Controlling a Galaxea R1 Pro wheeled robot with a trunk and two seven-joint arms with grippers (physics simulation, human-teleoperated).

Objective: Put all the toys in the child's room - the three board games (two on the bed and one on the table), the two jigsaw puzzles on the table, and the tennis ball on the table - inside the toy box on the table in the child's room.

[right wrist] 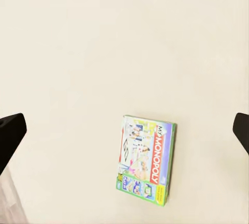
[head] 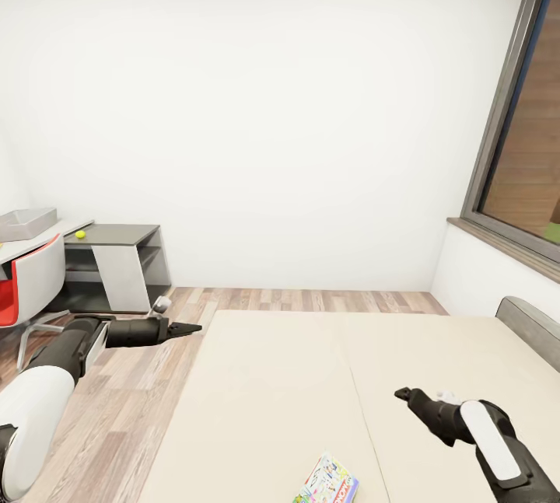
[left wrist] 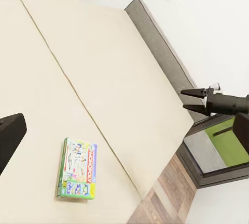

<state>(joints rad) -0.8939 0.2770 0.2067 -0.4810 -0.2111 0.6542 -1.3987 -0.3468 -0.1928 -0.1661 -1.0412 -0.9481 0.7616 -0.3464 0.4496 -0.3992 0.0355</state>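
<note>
A green-edged cartoon-covered board game [head: 327, 481] lies flat on the beige bed [head: 311, 378], near the head view's lower edge. The right wrist view looks straight down on this board game [right wrist: 147, 160], and it also lies in the left wrist view [left wrist: 78, 168]. My right gripper [head: 404, 394] hovers open above the mattress, right of and beyond the game, holding nothing. My left gripper [head: 190, 327] hangs open over the floor by the bed's left edge. Far left, the pale grey toy box [head: 27, 221] and the tennis ball [head: 79, 234] sit on the table [head: 117, 232].
A red and white chair [head: 31, 277] stands at the table, close to my left arm. The grey headboard [head: 529, 324] and a dark-framed window [head: 505, 122] are on the right. Wood-plank floor [head: 140, 410] runs between the bed and the table.
</note>
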